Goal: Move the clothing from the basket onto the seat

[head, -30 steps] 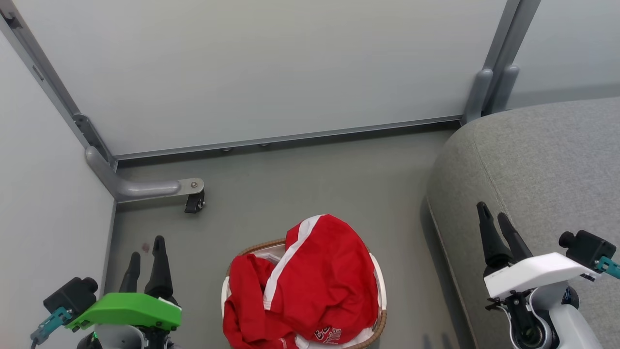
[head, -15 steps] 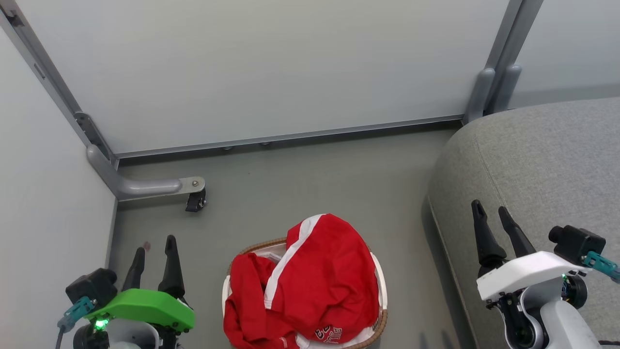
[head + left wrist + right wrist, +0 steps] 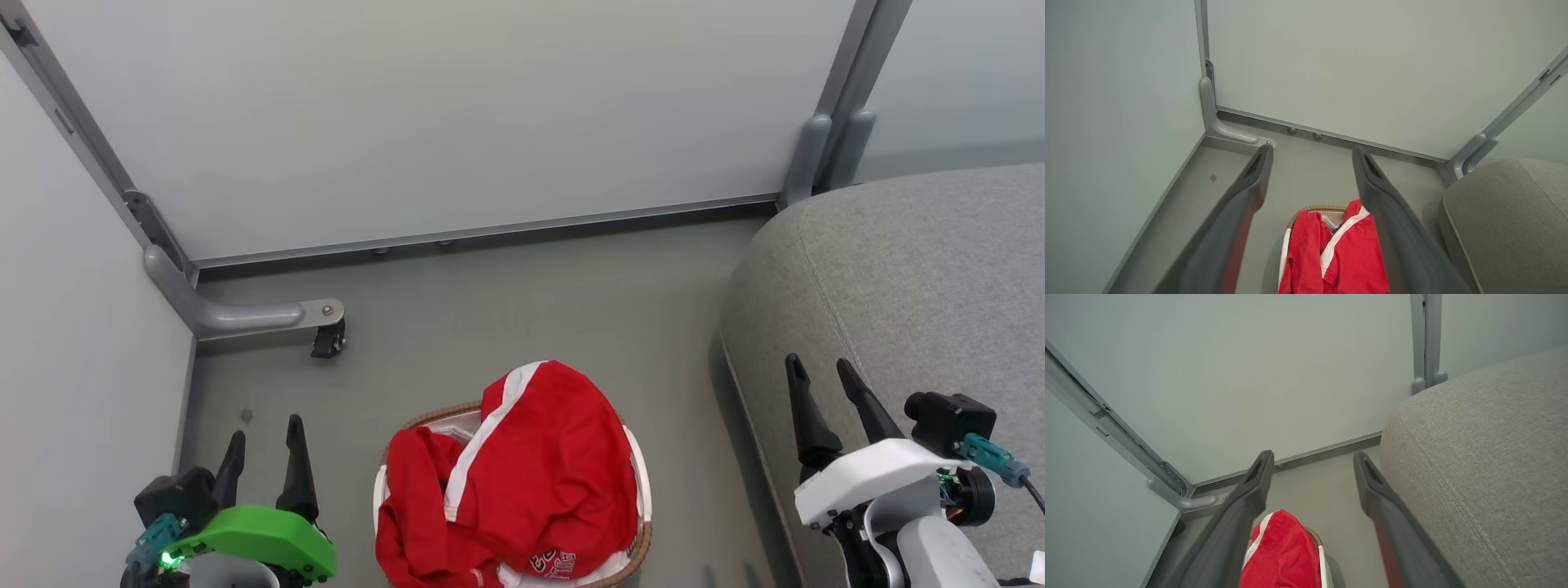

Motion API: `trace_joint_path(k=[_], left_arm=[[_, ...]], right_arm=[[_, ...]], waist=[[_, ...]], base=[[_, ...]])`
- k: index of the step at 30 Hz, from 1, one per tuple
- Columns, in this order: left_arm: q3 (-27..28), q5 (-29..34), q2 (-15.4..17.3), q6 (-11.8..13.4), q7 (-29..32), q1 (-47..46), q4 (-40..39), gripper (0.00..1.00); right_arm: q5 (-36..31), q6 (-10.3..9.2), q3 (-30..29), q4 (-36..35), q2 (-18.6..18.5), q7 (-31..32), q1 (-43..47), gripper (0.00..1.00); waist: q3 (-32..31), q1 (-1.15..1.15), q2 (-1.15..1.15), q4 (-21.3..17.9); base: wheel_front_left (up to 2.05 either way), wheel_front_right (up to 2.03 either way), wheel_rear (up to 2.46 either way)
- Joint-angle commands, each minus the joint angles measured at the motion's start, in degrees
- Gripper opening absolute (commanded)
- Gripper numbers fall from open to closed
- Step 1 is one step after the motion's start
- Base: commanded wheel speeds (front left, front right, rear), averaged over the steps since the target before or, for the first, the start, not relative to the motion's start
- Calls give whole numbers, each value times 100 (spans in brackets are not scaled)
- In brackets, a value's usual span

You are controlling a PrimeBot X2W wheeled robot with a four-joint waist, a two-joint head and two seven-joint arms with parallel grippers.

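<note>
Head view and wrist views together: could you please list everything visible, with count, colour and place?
clothing: apparently two garments, red with white stripes, heaped in the basket, spilling over its near left rim
basket: one, white with brown woven rim, on the floor between the arms
seat: one, grey fabric, right of the basket
partition panels: three, pale grey, behind and at left
frame foot: one, grey metal, far left corner
caster: one, black, under that foot's end
floor: grey-green
spot: one, reddish, floor at left
left gripper: dark fingers, green cover, lower left, open, empty
right gripper: dark fingers, white cover, lower right, open, empty
</note>
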Motion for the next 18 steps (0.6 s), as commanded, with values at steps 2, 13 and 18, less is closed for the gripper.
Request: trace_joint_path(k=[2,13,18], left_arm=[[-7,207,2,-7,-72,40,-33,100],[27,681,-54,-114,-210,155,-37,100],[49,845,-87,-150,-274,189,-46,100]], right_arm=[[-230,1,8,10,-20,-79,5,100],[-844,2,-117,79,29,-220,68,100],[-1079,2,-141,72,54,-282,98,100]], waist=[[-4,0,0,5],[-33,0,0,-10],[-42,0,0,-24]], base=[[0,0,0],[0,0,0],[0,0,0]])
